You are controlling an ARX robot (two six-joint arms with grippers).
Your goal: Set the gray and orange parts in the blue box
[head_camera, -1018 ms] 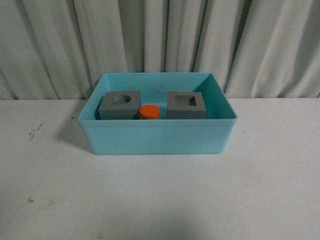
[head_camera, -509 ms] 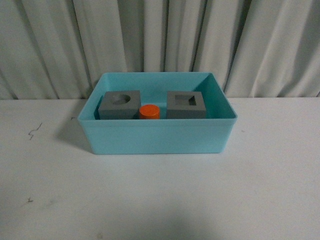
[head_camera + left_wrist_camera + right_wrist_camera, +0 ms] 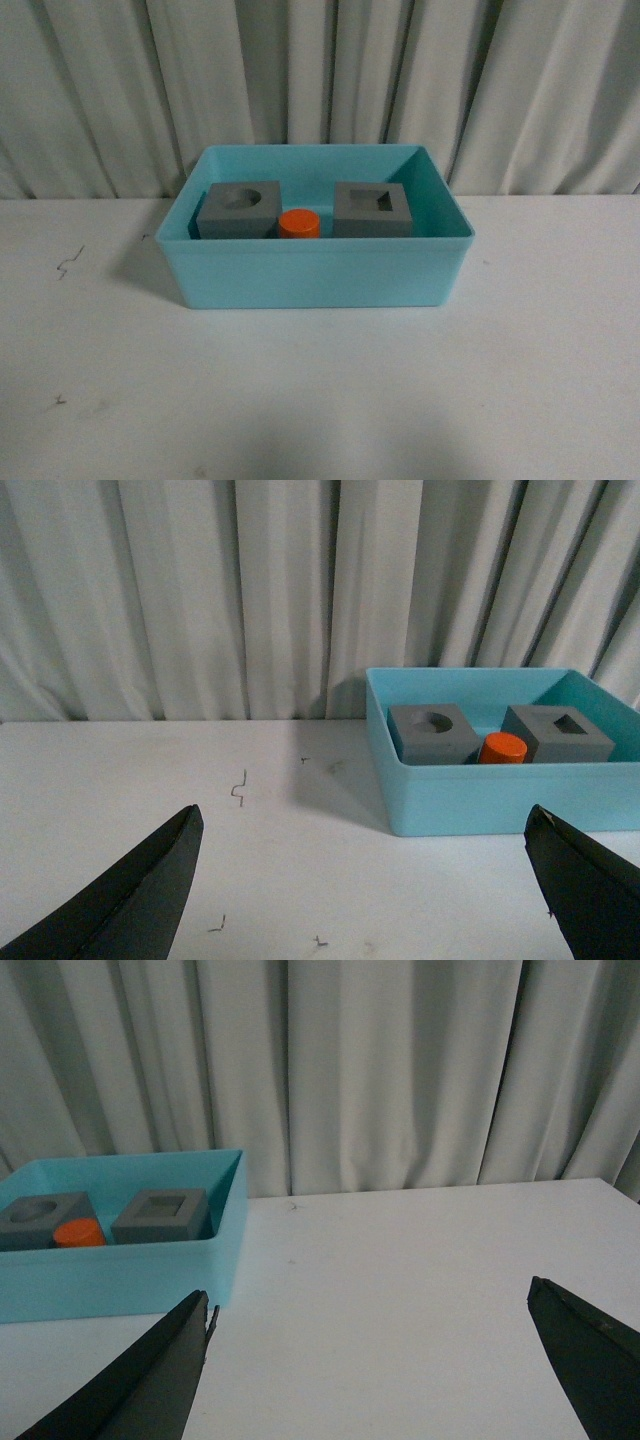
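We see both gray cubes point(image 3: 239, 209) point(image 3: 372, 208) and the orange cylinder point(image 3: 299, 223) inside the blue box point(image 3: 315, 270), mid-frame. Our left gripper point(image 3: 365, 890) and right gripper point(image 3: 370, 1370) gape wide, empty. The task looks complete; nothing remains to pick.

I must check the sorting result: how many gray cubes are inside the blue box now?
2. The gray cube with the round recess sits at the left of the blue box; the gray cube with the square recess sits at the right, the orange cylinder between them.
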